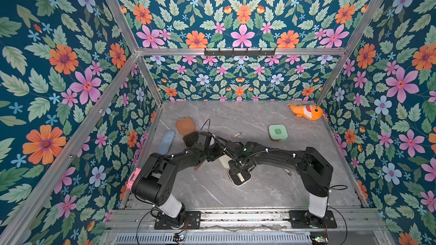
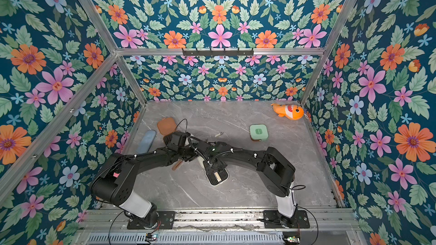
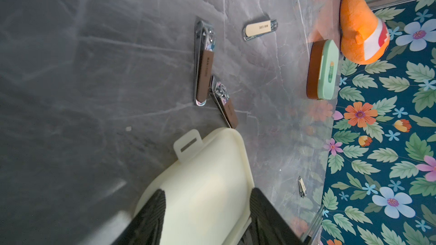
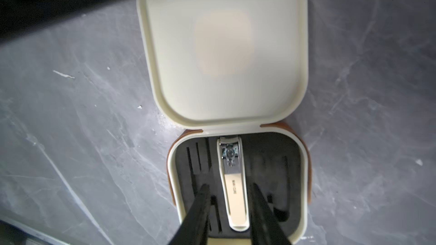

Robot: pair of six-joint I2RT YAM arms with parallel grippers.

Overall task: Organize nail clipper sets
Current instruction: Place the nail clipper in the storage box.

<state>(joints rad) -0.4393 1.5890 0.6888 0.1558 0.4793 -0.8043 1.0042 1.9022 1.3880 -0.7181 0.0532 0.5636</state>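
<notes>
Right pincer (image 4: 230, 188) sits parted astride cream clipper (image 4: 233, 185), seated in black tray (image 4: 271, 161) of cream case (image 4: 303, 185) on surface (image 4: 70, 114); left pincer (image 3: 207, 192) hovers empty over open lid (image 3: 207, 161). We risk snagging clipper out on retreat.

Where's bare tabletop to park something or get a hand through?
Free: back strip between the brown case and the plush fish; front stretch between the cream case and the metal rail. Crowded: the middle, with loose clippers around the cream case, and the left edge by the blue case.
</notes>
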